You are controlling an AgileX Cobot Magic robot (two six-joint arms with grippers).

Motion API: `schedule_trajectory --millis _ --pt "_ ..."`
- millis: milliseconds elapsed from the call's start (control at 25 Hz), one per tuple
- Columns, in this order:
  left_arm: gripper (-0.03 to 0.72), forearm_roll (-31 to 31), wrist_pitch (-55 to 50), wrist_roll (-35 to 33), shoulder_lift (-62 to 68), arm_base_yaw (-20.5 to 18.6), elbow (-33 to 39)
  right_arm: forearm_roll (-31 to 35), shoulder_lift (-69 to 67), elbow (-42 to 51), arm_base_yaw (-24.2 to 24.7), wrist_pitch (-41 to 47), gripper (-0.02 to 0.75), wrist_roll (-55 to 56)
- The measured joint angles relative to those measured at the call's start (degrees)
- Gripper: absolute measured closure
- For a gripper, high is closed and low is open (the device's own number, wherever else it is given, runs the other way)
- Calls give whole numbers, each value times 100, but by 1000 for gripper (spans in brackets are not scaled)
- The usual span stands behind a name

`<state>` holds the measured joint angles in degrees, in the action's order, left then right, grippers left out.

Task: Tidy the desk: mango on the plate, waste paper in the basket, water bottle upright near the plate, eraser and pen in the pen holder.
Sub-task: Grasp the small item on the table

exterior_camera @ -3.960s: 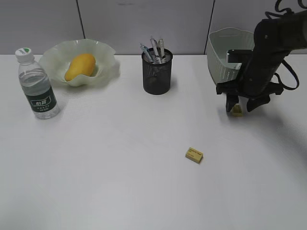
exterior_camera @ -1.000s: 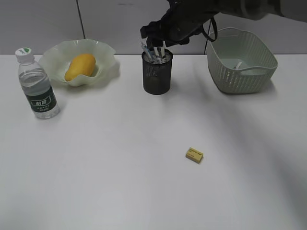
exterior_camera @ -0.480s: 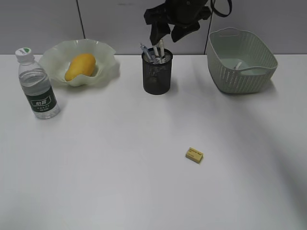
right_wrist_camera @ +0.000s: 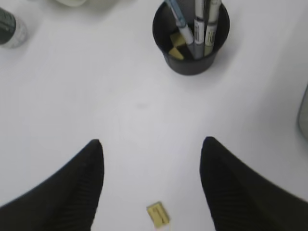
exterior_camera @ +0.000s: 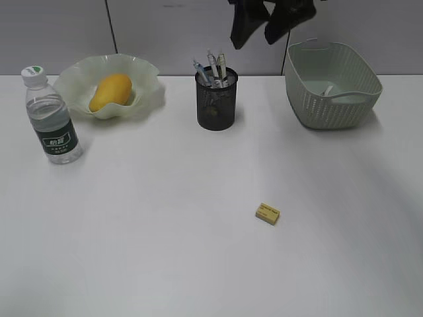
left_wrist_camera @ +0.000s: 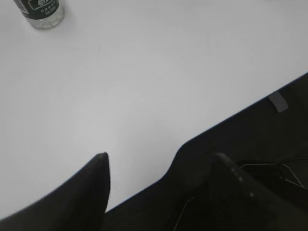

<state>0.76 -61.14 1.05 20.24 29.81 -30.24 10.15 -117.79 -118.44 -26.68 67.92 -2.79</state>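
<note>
We only see the bottom of the water bottle (left_wrist_camera: 42, 13) in the left wrist view; its top is cut off.

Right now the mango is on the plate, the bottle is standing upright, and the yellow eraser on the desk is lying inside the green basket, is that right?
Not quite. The yellow eraser lies on the bare desk, apart from the green basket, as the exterior view shows. The rest holds: the mango sits on the plate and the bottle stands upright.
</note>
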Motion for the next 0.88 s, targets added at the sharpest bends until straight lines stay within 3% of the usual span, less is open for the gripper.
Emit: schedule_trajectory --millis 320,640,880 --pt "197 0 0 0 0 0 0 -329 1119 1957 0 67 238 0" --pt "197 0 0 0 0 0 0 -329 2286 4111 0 -1116 238 -420" --pt "197 0 0 0 0 0 0 167 2339 5228 0 -1835 238 -1212"
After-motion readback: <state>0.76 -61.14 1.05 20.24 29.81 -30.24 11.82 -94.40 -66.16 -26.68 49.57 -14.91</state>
